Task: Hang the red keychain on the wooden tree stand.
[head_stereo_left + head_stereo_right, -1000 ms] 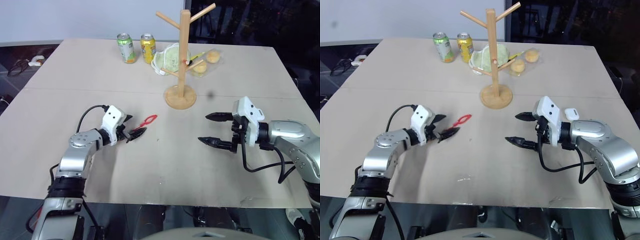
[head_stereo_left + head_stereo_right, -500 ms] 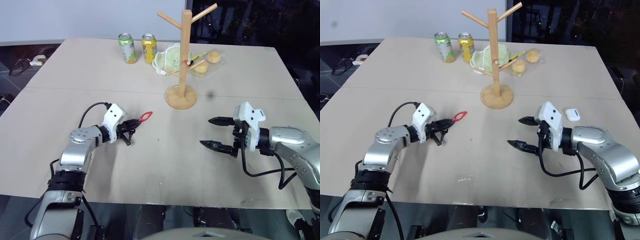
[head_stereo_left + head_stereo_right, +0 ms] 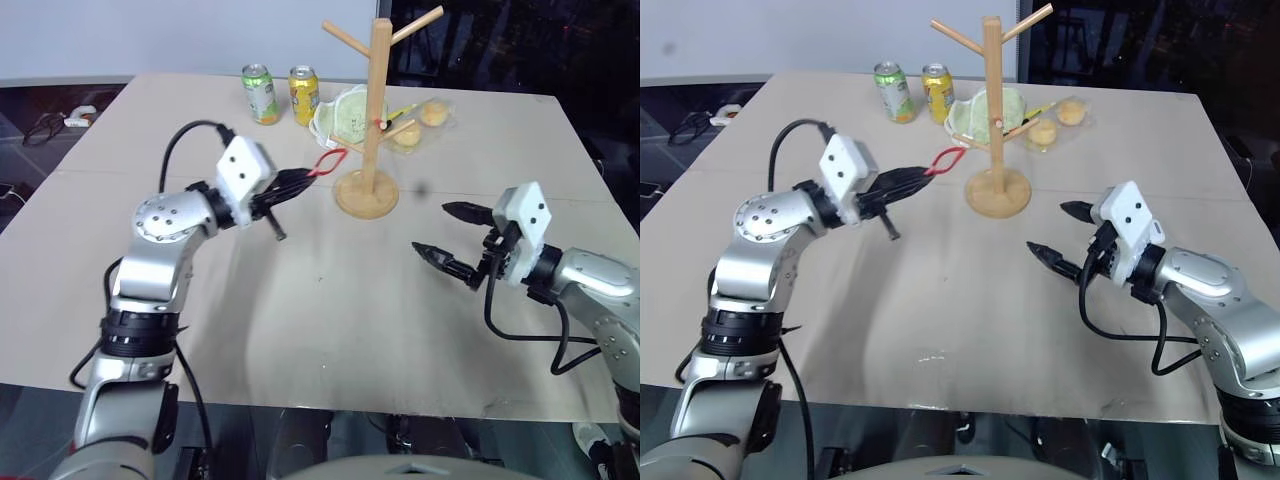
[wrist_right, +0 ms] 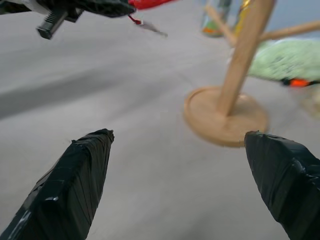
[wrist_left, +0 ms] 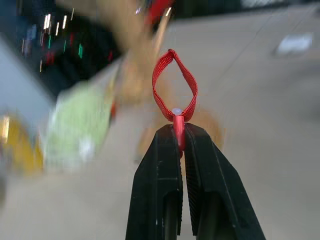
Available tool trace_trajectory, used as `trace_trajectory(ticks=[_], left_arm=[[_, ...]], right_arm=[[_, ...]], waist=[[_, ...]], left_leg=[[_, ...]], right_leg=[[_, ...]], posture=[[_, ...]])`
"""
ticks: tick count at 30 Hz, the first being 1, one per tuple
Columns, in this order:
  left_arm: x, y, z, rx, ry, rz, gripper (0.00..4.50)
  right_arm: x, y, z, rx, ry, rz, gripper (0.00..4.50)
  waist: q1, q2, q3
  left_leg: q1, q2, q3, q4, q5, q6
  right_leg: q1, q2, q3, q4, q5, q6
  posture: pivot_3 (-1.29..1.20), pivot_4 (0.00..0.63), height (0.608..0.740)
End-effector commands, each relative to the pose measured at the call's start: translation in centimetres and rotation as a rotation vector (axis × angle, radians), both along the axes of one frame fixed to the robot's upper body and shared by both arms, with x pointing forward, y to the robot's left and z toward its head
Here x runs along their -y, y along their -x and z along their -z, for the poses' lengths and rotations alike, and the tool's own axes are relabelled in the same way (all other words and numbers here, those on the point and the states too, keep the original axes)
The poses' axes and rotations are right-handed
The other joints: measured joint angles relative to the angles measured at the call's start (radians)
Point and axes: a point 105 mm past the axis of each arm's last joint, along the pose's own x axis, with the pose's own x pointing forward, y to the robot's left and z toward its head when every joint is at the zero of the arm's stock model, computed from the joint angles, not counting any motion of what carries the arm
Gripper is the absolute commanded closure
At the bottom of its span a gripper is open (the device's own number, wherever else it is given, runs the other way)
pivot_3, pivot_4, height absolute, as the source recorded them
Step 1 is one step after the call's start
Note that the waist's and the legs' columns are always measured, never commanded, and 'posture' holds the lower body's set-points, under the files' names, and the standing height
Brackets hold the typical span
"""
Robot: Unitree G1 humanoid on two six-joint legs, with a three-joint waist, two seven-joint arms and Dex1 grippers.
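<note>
The red keychain (image 3: pixel 327 163) is a thin red loop strap, pinched at its stem between the fingers of my left gripper (image 3: pixel 300 178), which is shut on it. It hangs above the table, just left of the wooden tree stand (image 3: pixel 379 100). In the left wrist view the loop (image 5: pixel 176 116) sticks straight out past the fingertips, with the stand blurred behind it. My right gripper (image 3: pixel 433 228) hovers open and empty right of the stand's disc base (image 4: pixel 225 117).
Behind the stand stand a green can (image 3: pixel 261 93) and a yellow can (image 3: pixel 304 95), with a green bag (image 3: pixel 350 115) and a pack of buns (image 3: pixel 425 118) beside them. Bare tabletop lies between my two arms.
My left gripper went from open beside the keychain on the table to shut on it. It then lifted the keychain up and right toward the stand. The right gripper stayed open.
</note>
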Motion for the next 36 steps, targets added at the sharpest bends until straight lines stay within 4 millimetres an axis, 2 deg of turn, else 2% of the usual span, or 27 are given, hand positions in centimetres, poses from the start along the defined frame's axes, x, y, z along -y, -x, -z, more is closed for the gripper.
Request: trace_trajectory(ticks=[1, 6, 15, 19, 27, 34, 36], left_arm=[[2.4, 0.4, -2.9, 0.192, -0.017, 0.062, 4.48], [3.9, -0.8, -3.6, 0.332, -0.016, 0.053, 4.48], [3.4, -2.8, -2.8, 0.387, -0.039, -0.026, 4.48], [3.8, -3.2, -2.9, 0.399, -0.031, -0.028, 4.48], [3.6, -4.0, -1.1, 0.365, -0.096, -0.047, 4.48], [3.4, -4.6, -0.8, 0.363, -0.105, -0.074, 4.48], [3.1, -4.6, -0.8, 0.347, -0.094, -0.076, 3.75]], right_arm=[[0.4, 0.3, -2.4, 0.079, -0.003, 0.023, 0.0], [0.3, 0.3, -3.8, 0.106, -0.006, 0.039, 0.0], [-0.1, 1.0, -6.3, 0.141, -0.038, 0.052, 0.0], [-0.1, 1.0, -6.5, 0.142, -0.038, 0.06, 0.0], [0.2, 1.0, -6.7, 0.144, -0.022, 0.075, 0.0], [0.3, 0.9, -6.6, 0.139, -0.018, 0.078, 0.0], [0.3, 0.9, -6.6, 0.137, -0.018, 0.079, 0.0]], waist=[[0.0, 0.0, 0.0], [-0.003, 0.0, 0.0], [-0.001, 0.0, 0.0], [-0.001, 0.0, 0.0], [-0.002, 0.0, 0.0], [-0.002, 0.0, 0.0], [-0.002, 0.0, 0.0]], left_leg=[[0.0, 0.0, 0.0, 0.0, 0.0, 0.0], [0.001, 0.0, -0.001, 0.0, 0.002, 0.003], [0.0, 0.0, -0.001, 0.0, 0.002, 0.004], [0.0, 0.0, -0.001, 0.0, 0.002, 0.004], [0.0, 0.0, -0.001, 0.0, 0.002, 0.004], [0.0, 0.0, -0.001, 0.0, 0.002, 0.004], [0.0, 0.0, -0.001, 0.0, 0.002, 0.004]], right_leg=[[0.0, 0.0, 0.0, 0.0, 0.0, 0.0], [0.0, 0.002, 0.0, 0.001, 0.002, 0.003], [0.0, 0.001, 0.0, 0.001, 0.002, 0.003], [0.0, 0.001, 0.0, 0.0, 0.002, 0.003], [0.0, 0.001, 0.0, 0.001, 0.002, 0.003], [0.0, 0.001, 0.0, 0.001, 0.002, 0.003], [0.0, 0.001, 0.0, 0.001, 0.002, 0.003]], posture=[[0.0, 0.15, 0.74], [0.0, 0.15, 0.74], [0.0, 0.15, 0.74], [0.0, 0.15, 0.74], [0.0, 0.15, 0.74], [0.0, 0.15, 0.74], [0.0, 0.15, 0.74]])
